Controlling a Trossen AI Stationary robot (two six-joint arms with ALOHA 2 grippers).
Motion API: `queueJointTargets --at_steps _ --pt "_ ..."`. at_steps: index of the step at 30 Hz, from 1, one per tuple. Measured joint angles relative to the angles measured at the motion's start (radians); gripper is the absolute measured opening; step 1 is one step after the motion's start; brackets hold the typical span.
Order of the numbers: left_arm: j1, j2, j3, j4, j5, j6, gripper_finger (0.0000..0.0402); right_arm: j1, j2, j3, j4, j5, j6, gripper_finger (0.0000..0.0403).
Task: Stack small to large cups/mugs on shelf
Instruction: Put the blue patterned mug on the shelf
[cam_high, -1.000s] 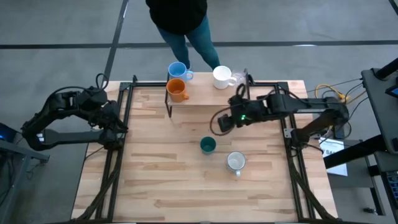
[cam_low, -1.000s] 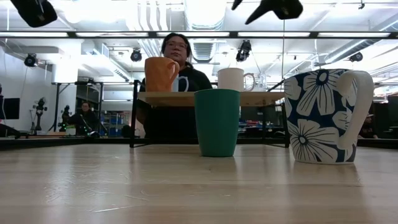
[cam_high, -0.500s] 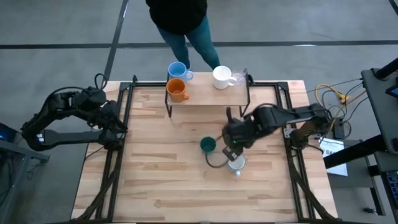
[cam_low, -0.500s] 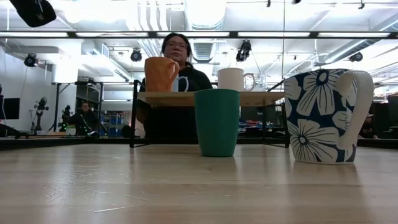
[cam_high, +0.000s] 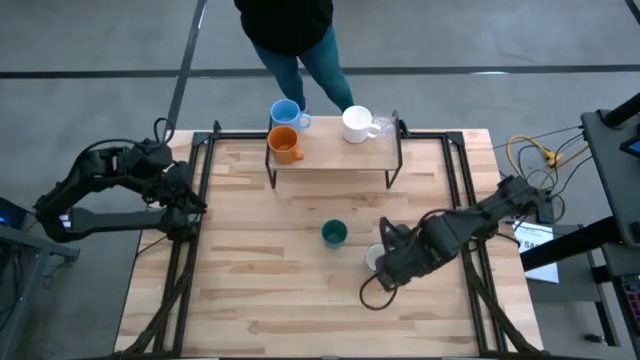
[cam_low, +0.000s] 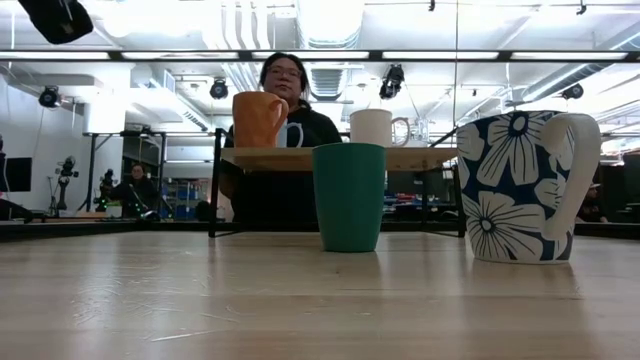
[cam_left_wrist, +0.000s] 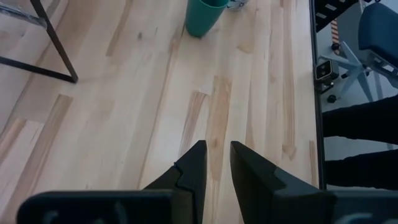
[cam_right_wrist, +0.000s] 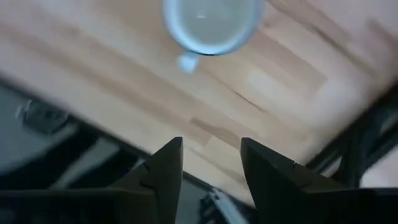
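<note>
- My right gripper (cam_high: 383, 268) has swung from the far side by the shelf (cam_high: 330, 152), across the middle of the table (cam_high: 250, 240), down to the near right, and now hangs above the floral mug (cam_high: 375, 258).
- Its wrist view looks straight down into that mug's pale mouth (cam_right_wrist: 211, 22), with both fingers (cam_right_wrist: 163, 168) apart and nothing between them; the gap has narrowed a little over the last second.
- The mug has not moved: it stands on the tabletop, near right of the dark green cup (cam_high: 334, 234), untouched.
- 4 vessels are already on the shelf: the light blue mug (cam_high: 285, 113) and orange mug (cam_high: 285, 145) at its left end, the white mug (cam_high: 357, 123) and the clear glass (cam_high: 388, 126) at its right.
- I read this as the approach to the next pick; 2 vessels remain on the table.
- My left gripper (cam_left_wrist: 214, 163) waits at the table's left edge, fingers slightly parted and empty.
</note>
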Motion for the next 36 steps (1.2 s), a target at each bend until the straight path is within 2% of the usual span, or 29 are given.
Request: queueJointTargets --at_steps 4,9,11,19,36 --pt "0.000 0.006 -0.004 0.006 0.000 0.000 0.0056 0.005 0.000 -0.097 0.109 0.038 0.223 0.0157" --pt "0.000 0.012 -0.006 0.013 0.000 0.001 0.0056 -0.002 0.000 -0.248 0.520 0.095 0.265 0.0167" --pt "0.000 0.015 -0.006 0.013 0.000 0.007 0.0056 -0.007 0.000 -0.298 0.632 0.096 0.267 0.0172" --pt "0.000 0.003 -0.006 0.013 0.002 0.010 0.0056 0.011 0.000 -0.291 0.446 0.055 0.318 0.0191" --pt "0.000 -0.037 -0.008 0.013 0.001 0.022 0.0056 -0.002 -0.001 -0.355 0.425 0.035 0.267 0.0191"
